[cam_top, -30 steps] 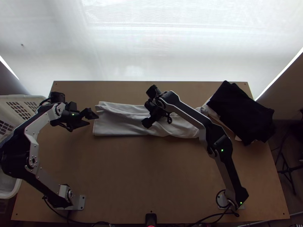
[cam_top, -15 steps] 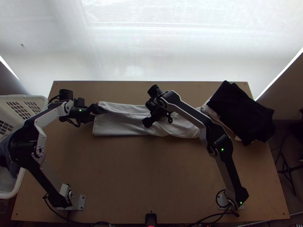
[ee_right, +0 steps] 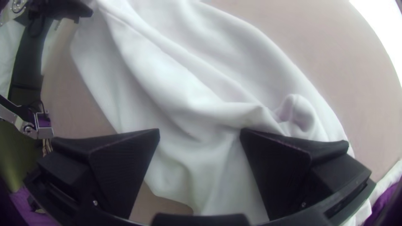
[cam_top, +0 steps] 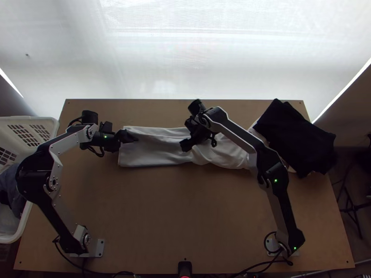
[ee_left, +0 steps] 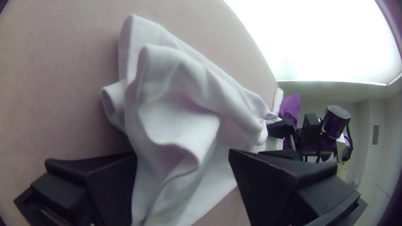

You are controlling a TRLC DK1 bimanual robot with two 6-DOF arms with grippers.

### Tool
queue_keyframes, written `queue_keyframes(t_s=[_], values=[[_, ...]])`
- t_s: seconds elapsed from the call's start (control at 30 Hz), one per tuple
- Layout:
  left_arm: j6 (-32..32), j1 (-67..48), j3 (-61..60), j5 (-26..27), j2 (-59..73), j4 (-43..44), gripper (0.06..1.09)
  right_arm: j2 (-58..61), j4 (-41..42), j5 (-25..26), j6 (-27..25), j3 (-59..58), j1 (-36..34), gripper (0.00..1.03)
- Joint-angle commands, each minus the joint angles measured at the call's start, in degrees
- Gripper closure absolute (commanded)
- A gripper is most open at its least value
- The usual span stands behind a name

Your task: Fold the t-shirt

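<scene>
Left claw [cam_top: 131, 138] farther over white shirt [cam_top: 155, 155], agape like right claw [cam_top: 187, 145]; grey cloth [cam_top: 12, 184] in basket [cam_top: 50, 122].

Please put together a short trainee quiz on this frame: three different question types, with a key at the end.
1. True or false: in the top view, the black cloth lies to the right of the white t-shirt.

2. In the top view, which is closer to the white basket?
A) the left tool
B) the right tool
C) both are equally close

3. Fill in the blank: in the right wrist view, the two fingers of the right tool stand ____ (apart/together).

Key: 1 true; 2 A; 3 apart
</scene>
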Motion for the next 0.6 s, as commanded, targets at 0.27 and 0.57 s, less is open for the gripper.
queue_keyframes(t_s=[0.27, 0.57], values=[[-7.7, 2.9, -4.8, -3.3, -3.9, 9.1, 1.05, -7.0, -1.0, -1.7, 0.5, -3.7, -3.5, 0.12], [5.0, 18.2, -5.6, -3.3, -8.3, -1.7, 1.05, -11.7, -0.8, -1.9, 0.5, -8.1, -6.1, 0.12]])
